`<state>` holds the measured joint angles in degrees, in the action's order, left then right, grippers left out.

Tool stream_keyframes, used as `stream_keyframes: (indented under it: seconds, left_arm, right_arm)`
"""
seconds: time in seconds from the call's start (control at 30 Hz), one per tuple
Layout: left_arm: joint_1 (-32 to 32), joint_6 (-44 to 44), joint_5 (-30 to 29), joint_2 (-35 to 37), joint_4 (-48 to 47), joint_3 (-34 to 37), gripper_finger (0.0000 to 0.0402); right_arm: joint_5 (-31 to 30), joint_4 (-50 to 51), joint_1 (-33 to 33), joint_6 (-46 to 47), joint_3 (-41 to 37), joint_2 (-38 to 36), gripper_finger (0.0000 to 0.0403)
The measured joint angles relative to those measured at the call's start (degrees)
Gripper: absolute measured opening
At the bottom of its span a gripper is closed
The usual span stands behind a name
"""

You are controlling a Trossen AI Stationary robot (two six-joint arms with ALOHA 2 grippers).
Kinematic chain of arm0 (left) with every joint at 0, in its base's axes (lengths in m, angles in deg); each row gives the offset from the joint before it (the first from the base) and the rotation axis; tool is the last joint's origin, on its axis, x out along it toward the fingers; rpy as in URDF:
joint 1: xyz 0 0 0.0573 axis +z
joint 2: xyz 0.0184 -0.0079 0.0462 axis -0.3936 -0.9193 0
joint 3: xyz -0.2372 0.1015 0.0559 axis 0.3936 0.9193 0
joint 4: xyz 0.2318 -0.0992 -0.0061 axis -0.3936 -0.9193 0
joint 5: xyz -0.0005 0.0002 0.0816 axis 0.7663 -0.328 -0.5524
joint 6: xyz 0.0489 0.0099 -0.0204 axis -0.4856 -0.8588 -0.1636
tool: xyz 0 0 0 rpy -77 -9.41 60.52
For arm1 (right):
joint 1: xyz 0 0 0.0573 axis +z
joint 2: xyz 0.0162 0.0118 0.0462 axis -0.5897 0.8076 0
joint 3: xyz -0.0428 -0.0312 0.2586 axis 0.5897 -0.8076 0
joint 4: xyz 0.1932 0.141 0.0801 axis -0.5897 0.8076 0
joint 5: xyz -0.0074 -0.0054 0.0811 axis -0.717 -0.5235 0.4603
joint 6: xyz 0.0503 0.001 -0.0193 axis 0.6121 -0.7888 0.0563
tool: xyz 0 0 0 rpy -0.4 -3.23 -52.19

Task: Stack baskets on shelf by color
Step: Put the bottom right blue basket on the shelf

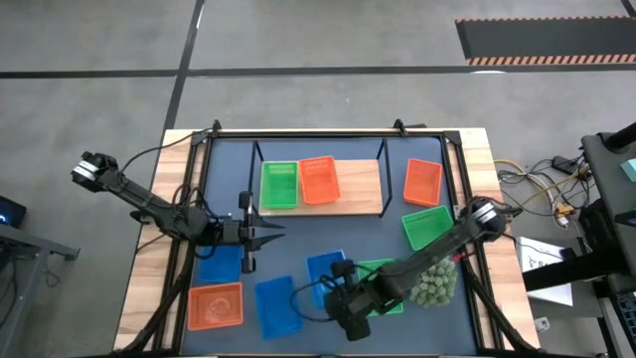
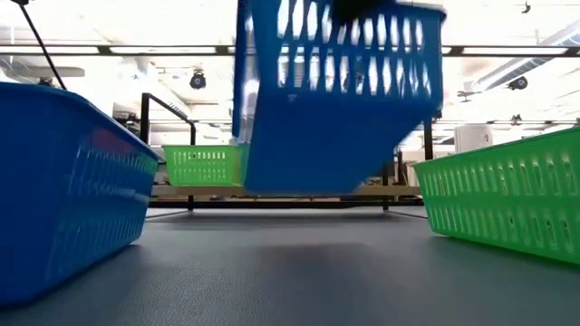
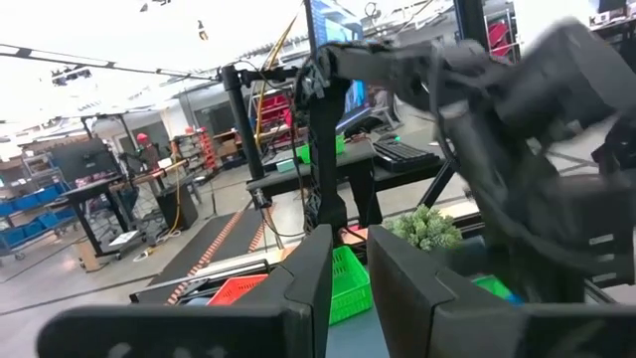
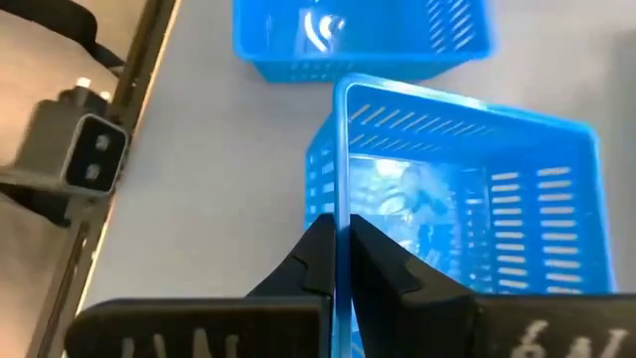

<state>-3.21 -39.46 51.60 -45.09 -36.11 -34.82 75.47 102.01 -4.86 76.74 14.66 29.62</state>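
R gripper (image 4: 341, 261) clamped on blue basket (image 4: 467, 249) rim, lifted | L gripper (image 1: 266, 235) fingers slightly apart, empty

A grey concrete floor (image 1: 328, 35) is seen around the table, crossed by dark seams. A black mat with a striped hazard edge (image 1: 545, 42) is laid at the far right. Cables (image 1: 542, 189) are strewn beside the table. Bright ceiling lights (image 2: 109, 36) are noted overhead.

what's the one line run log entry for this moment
right claw: shut on blue perforated plastic basket rim, lifted | left claw: idle over mat | shelf: green, orange baskets
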Motion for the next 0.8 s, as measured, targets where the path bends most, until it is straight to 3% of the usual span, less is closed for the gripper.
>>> stream_keyframes:
  seconds: [0.27, 0.53, 0.8]
  left_arm:
    - [0.0, 0.0, 0.1, 0.0, 0.0, 0.0, 0.0052]
    - [0.0, 0.0, 0.3, 0.0, 0.0, 0.0, 0.0052]
    - [0.0, -1.9, 0.3, 0.0, 0.0, 0.0, 0.0052]
  right_arm:
    - [-7.2, 6.2, -0.8, -7.6, -0.3, -9.6, 0.0009]
    - [-7.7, 6.9, -5.8, -16.3, -3.1, -16.9, 0.0009]
    - [-7.5, 6.7, -15.3, -23.8, -8.4, -22.0, 0.0009]
